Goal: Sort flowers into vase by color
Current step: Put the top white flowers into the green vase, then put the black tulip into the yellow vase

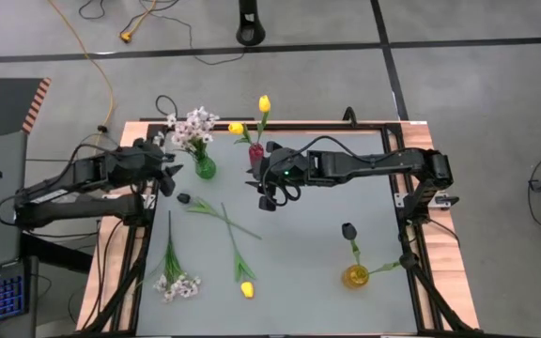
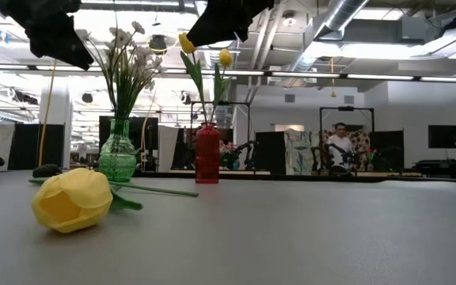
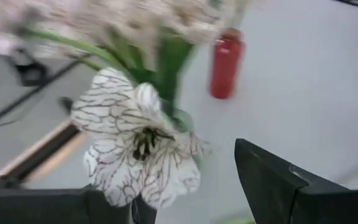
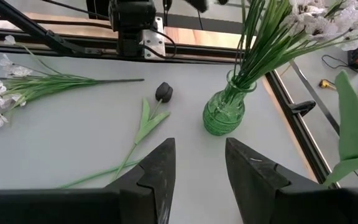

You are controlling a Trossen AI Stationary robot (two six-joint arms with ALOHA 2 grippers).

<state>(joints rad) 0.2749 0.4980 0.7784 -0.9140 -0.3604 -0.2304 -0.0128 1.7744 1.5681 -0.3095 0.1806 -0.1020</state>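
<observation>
A green glass vase [image 1: 205, 168] holds a spray of white-pinkish blossoms [image 1: 193, 127]. Beside it, a red vase [image 1: 255, 153] holds two yellow tulips [image 1: 264, 103]. A yellow vase [image 1: 355, 275] near the right front holds a dark tulip [image 1: 348, 229]. Lying on the table are a dark tulip [image 1: 184, 199], a yellow tulip [image 1: 246, 289] and a white spray [image 1: 178, 284]. My left gripper [image 1: 171, 176] is open just left of the green vase, with a white veined blossom [image 3: 135, 149] close before its fingers. My right gripper [image 1: 269, 197] is open above the table in front of the red vase, holding nothing [image 4: 199, 168]. My left gripper [image 3: 179, 186] stands open with the white blossom [image 3: 148, 180] in the gap between its fingers. I cannot tell whether either finger touches it.
A dark frame rail [image 1: 346, 124] runs along the table's far edge and sides. The middle of the grey table [image 1: 317, 244] is bare. Beyond the table are cables and a workshop room, where a person [image 2: 340, 142] sits far off.
</observation>
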